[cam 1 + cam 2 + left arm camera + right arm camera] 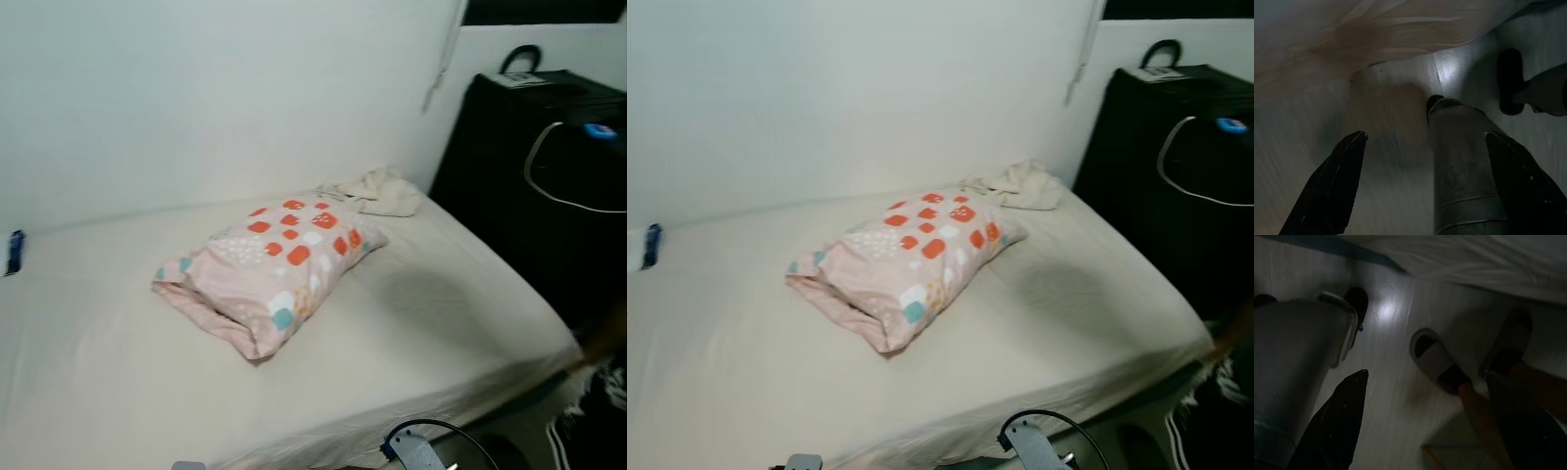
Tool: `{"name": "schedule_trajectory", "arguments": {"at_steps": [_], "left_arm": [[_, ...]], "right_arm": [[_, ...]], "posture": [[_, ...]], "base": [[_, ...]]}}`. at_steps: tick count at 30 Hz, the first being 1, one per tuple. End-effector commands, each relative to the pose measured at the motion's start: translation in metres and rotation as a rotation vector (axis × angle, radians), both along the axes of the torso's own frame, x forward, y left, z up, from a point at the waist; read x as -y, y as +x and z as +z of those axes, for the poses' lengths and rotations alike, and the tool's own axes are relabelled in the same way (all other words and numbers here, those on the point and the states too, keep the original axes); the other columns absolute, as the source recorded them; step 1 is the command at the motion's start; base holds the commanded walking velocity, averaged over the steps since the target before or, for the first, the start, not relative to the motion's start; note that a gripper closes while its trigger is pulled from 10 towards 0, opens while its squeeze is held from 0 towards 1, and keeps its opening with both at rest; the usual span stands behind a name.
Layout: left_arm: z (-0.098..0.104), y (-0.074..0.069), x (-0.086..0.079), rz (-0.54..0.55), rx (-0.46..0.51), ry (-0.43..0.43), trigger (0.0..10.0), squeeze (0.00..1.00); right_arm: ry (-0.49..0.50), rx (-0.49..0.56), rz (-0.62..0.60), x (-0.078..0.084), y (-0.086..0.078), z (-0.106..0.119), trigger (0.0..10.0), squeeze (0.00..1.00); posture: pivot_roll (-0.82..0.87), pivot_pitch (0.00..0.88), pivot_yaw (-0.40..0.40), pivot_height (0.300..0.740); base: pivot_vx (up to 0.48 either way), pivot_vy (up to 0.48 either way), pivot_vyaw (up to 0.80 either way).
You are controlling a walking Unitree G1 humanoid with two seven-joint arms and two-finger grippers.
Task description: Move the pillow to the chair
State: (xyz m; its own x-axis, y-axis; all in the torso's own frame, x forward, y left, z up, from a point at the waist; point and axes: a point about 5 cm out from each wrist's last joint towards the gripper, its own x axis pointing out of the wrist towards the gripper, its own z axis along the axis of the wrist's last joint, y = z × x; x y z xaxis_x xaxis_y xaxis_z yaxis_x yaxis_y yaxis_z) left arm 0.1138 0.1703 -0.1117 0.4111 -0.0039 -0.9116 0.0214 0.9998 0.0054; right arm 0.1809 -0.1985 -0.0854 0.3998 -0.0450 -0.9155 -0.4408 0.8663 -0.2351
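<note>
A pink pillow (274, 269) with orange, white and teal squares lies in the middle of the bed (118, 382), tilted toward the back right. Both arms hang low beside the bed. In the left wrist view my left gripper (1425, 188) stands open over the pale floor, with my own grey leg (1464, 171) between its fingers. The right wrist view has my right gripper (1432, 423) open above the floor too, nothing held.
A crumpled cream cloth (382, 191) lies at the bed's back right corner. A black cabinet (539, 186) with a white cable stands to the right. A person's feet in slippers (1437, 360) stand on the floor near my right gripper. A small blue object (14, 252) sits at the bed's left edge.
</note>
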Motion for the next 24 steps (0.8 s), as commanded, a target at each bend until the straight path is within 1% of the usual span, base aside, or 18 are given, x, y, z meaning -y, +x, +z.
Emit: {"name": "schedule_trajectory", "arguments": {"at_steps": [1,8,12,13,15,24], "left_arm": [[-0.0027,-0.0081,0.0027,-0.013,-0.037,-0.007,10.0,0.0],[-0.0027,-0.0076,0.0041,-0.022,-0.039,-0.006,10.0,0.0],[-0.0028,-0.0079,0.004,-0.021,-0.041,-0.012,10.0,0.0],[-0.0028,-0.0082,0.0023,-0.002,-0.04,-0.009,10.0,0.0],[-0.0028,-0.0084,0.0017,0.001,-0.04,-0.007,10.0,0.0],[-0.003,-0.0112,-0.0043,-0.001,-0.044,0.012,10.0,0.0]], "right_arm": [[-0.009,0.004,0.017,0.0008,0.0007,0.0005,10.0,0.0],[-0.011,0.002,0.023,0.0008,0.0004,0.0003,10.0,0.0],[-0.009,0.0,0.022,0.0003,0.0,0.0001,10.0,0.0],[-0.007,-0.001,0.021,0.0,-0.0002,-0.0001,10.0,0.0],[-0.007,-0.001,0.02,-0.0002,-0.0003,-0.0002,10.0,0.0],[0.003,-0.002,0.008,-0.0016,-0.0018,-0.001,10.0,0.0]], "posture": [[-0.06,0.014,-0.045,0.74],[-0.06,0.012,-0.043,0.74],[-0.06,0.013,-0.042,0.74],[-0.06,0.015,-0.039,0.74],[-0.06,0.016,-0.038,0.74],[-0.06,0.023,-0.023,0.74]], "base": [[0.0,0.0,0.0],[0.0,0.0,0.0],[0.0,-0.48,0.0],[0.0,-0.48,0.0],[0.0,-0.48,0.0],[0.0,0.0,0.0]]}}
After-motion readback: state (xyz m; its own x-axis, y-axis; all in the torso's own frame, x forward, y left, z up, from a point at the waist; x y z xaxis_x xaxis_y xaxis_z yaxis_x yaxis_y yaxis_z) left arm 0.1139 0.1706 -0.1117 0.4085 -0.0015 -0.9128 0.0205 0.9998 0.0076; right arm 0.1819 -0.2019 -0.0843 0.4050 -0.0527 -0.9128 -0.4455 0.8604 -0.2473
